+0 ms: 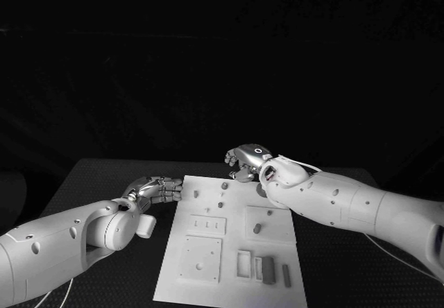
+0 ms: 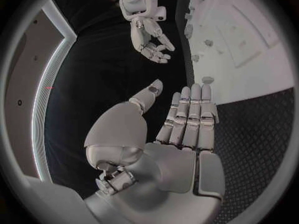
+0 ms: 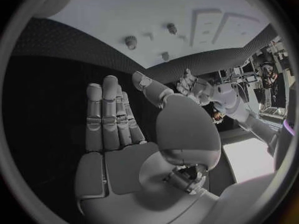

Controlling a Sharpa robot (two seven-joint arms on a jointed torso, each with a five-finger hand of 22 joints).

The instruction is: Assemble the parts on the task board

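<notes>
Black surface with a fine woven-looking texture, seen from above in the head view, far edge toward 12 o'clock. White task board lies flat on it around the middle, long side running from 6 o'clock toward 12, slightly skewed. Board's near end reaches the 6 o'clock edge of the picture. Bare surface strip at 9 o'clock and at 3 o'clock of the board. A thin cable lies at 4 o'clock.
</notes>
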